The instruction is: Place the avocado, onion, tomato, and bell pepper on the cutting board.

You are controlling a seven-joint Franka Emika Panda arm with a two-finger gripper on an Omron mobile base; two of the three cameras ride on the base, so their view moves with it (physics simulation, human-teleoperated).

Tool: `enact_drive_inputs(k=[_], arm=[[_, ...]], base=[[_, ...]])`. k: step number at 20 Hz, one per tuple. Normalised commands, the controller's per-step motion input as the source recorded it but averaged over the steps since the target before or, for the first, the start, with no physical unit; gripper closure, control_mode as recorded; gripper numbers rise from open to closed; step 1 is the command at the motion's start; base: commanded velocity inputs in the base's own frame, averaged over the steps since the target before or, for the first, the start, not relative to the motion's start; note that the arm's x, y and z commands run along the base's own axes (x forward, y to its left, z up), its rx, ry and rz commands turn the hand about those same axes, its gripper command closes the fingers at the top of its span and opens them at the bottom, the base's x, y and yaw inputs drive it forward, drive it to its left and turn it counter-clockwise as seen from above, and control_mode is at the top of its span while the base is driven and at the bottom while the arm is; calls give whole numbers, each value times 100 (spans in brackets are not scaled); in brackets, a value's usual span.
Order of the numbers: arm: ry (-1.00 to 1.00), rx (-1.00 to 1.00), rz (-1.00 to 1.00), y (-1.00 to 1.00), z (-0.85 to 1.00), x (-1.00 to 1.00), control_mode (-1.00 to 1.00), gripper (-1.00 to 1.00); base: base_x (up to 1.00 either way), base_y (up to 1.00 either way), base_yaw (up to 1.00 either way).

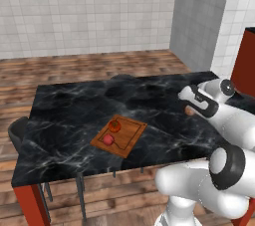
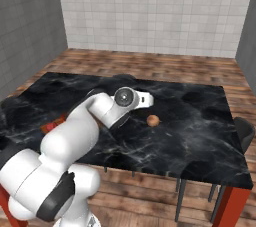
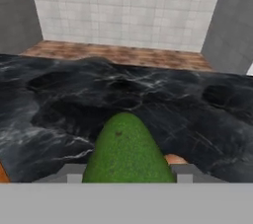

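Two fruits on cutting board (image 1: 130,138), hand (image 3: 127,176) (apparently) gripping avocado (image 3: 127,151)

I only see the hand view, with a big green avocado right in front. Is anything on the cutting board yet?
Observer: Yes. The cutting board has the tomato and the bell pepper on it.
Operator: Where is the board?
Observer: Off to the left of the hand that grips the avocado.
Operator: And the onion?
Observer: The onion sits on the black table near the hand, not on the board.
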Motion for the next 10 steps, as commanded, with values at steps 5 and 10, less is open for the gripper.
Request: enact_drive_inputs(k=[5, 10], arm=[[0, 0, 4, 45, 23, 0, -100, 100], [10, 0, 3, 53, 23, 0, -100, 100]], base=[[0, 0, 0], [0, 0, 0]])
